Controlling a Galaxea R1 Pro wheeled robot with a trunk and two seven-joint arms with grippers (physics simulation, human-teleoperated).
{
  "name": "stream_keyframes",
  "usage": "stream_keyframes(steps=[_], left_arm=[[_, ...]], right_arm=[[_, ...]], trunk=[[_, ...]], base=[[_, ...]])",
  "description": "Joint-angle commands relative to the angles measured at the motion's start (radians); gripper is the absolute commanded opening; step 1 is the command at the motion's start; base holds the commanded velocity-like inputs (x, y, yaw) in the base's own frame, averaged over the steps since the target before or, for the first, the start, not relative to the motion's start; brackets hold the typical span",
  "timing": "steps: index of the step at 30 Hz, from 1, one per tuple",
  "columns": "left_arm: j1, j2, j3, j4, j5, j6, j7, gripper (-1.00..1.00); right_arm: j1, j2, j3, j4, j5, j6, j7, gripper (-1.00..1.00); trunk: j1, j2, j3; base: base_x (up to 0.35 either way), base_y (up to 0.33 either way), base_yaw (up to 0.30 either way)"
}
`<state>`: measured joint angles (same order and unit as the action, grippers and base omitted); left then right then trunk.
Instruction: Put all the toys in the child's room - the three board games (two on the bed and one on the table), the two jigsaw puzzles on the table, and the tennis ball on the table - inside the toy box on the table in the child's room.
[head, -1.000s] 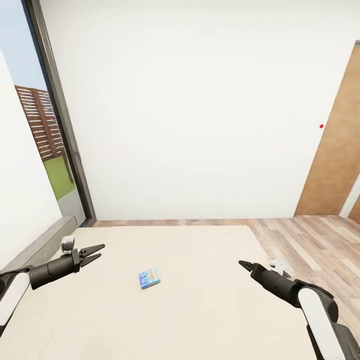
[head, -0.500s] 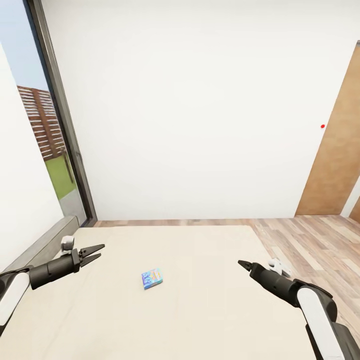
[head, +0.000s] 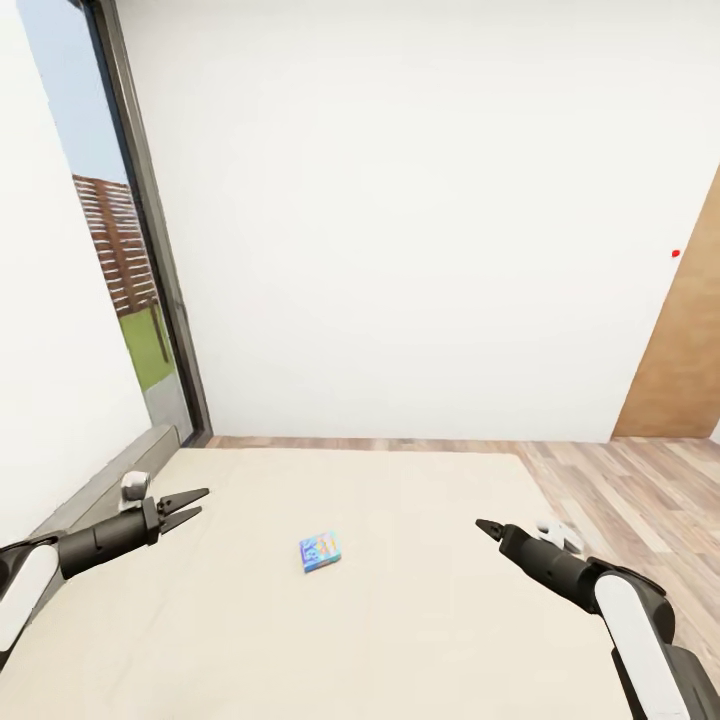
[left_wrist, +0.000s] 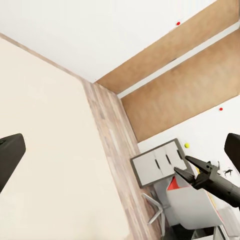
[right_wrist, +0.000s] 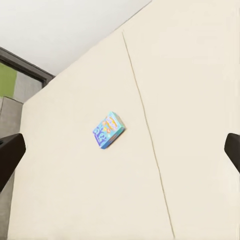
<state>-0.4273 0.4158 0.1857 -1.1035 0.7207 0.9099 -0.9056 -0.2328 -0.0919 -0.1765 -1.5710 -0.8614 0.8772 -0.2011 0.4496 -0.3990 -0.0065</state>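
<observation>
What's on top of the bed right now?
One board game lies flat on the bed, between the two arms. The nearest part of the mattress lies outside the head view, so a second game can't be confirmed.

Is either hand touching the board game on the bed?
Apart. The head view shows bare mattress between the board game and both the left hand and right hand.
</observation>
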Motion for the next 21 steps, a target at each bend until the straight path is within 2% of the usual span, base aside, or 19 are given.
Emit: stream_keyframes(steps=[1,8,21], left_arm=[[-0.001,0.0,0.001,0.001,0.0,0.004,-0.002,1.0],[-0.001,0.0,0.014,0.001,0.0,0.004,-0.002,1.0],[-0.001,0.0,0.015,0.001,0.0,0.003,-0.001,1.0]], right_arm=[[0.0,0.0,0.0,-0.001,-0.011,0.003,-0.009,1.0],[0.0,0.0,0.0,-0.001,-0.011,0.003,-0.009,1.0],[0.0,0.0,0.0,-0.001,-0.011,0.003,-0.008,1.0]], trunk=[[0.0,-0.001,-0.001],[0.0,-0.001,-0.001],[0.0,-0.001,-0.001]], base=[[-0.023,0.02,0.127],[-0.008,0.007,0.044],[0.0,0.0,0.002]])
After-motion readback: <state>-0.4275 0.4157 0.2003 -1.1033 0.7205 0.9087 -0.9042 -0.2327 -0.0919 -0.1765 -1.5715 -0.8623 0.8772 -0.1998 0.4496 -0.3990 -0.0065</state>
